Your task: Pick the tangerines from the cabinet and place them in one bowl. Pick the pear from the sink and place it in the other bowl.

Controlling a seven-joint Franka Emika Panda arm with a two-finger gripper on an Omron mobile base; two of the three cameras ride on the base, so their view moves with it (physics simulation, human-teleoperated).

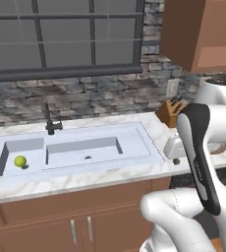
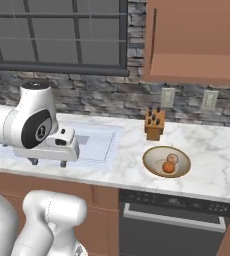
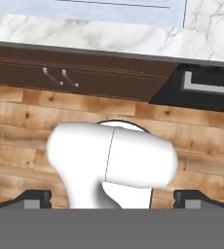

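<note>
pear in sink at its left end, two tangerines apparently touching in bowl, before knife block

Pear: yellow-green, lying in the sink, which is pale blue-white. Counter: white marble with grey veining. Shallow bowl: tan-brown rim, cream inside; the tangerines in it are orange, one bright, one duller (paler and brownish on top). Wall cabinet: reddish-brown wood, plain. Base cabinets: matching reddish-brown, with silver handles. Back wall: grey stone in mixed light and dark blocks. Window: dark grey frame, grey panes. Knife block: light brown, dark handles. Oven front: dark grey to black. Floor: warm knotted wood planks. Faucet: black.
</note>
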